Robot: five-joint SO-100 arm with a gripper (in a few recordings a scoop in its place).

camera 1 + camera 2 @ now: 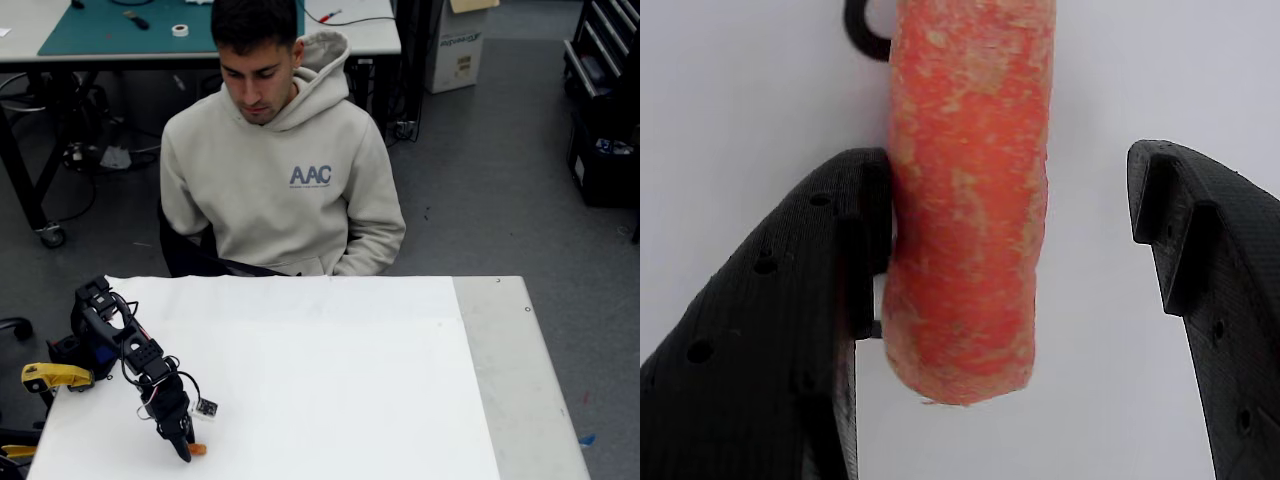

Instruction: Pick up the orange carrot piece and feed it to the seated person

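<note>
The orange carrot piece (968, 200) lies on the white table surface, running top to bottom in the wrist view, with its rounded end low in the picture. My black gripper (1010, 230) is open around it: the left finger touches the carrot's side, the right finger stands apart from it with a gap. In the fixed view the gripper (186, 447) points down at the table's front left, and a bit of the carrot piece (198, 449) peeks out beside its tip. The seated person (280, 170) in a beige hooded sweatshirt sits behind the table's far edge, looking down.
The white table (330, 380) has a grey strip along its right side. The arm's base with a yellow part (55, 376) sits at the left edge. Behind the person stands a workbench (100, 30) with a green mat. A dark ring mark (865, 35) lies past the carrot.
</note>
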